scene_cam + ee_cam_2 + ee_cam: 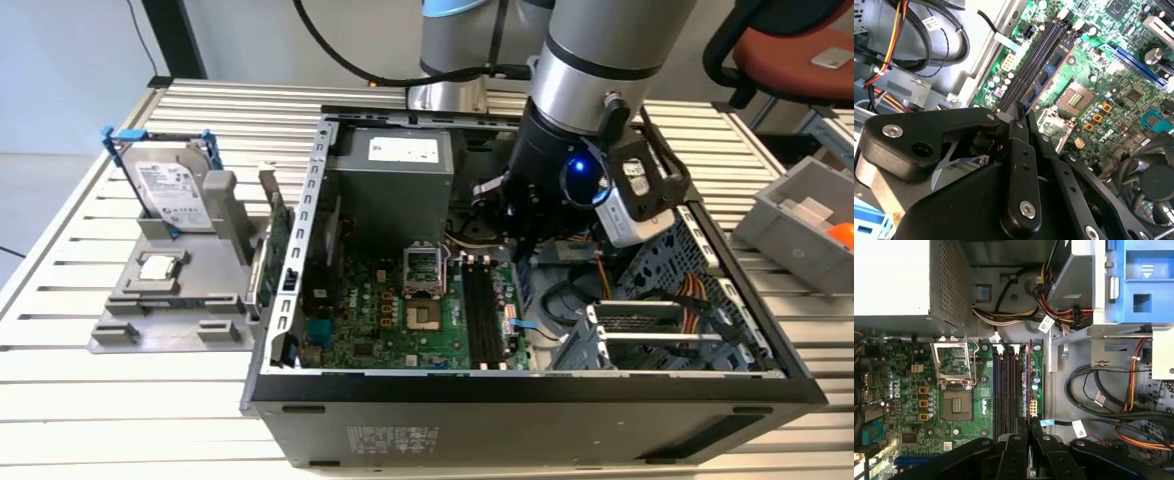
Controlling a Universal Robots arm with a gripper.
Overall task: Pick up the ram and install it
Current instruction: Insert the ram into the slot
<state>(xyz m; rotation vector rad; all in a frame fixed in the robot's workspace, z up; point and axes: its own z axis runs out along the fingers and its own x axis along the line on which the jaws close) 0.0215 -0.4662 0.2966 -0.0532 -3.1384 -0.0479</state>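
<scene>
Reaching down into an open computer case [534,400] on a slatted table [80,400], near the case's back edge and just beside the power supply [394,180] on the exterior view's right: the arm's gripper [514,235].

In both wrist views, gripper [1021,111] [1025,422] pinched nearly together on one end of the ram [1050,74], the thin dark-blue stick held on edge. Seen edge-on in the first wrist view as a narrow blue line [1026,380] lying lengthwise along the memory slots [1006,390], over the outermost one, on the side away from the processor socket [956,405]. Cannot tell whether seated in that slot or held just above it.

In the second wrist view, black chips along the stick's face, with the slots [1034,55] running parallel on one side, the socket [1074,97] on the other, and a black fan [1149,175] further off.

Bundles of black and coloured cables [1104,395] beyond the motherboard's slot-side edge.

Outside the case, toward the table's edge on the exterior view's left: a grey stand [174,300] carrying an upright hard drive [174,190] in a blue frame. Between stand and case wall, a green card [278,250] standing on edge.
</scene>
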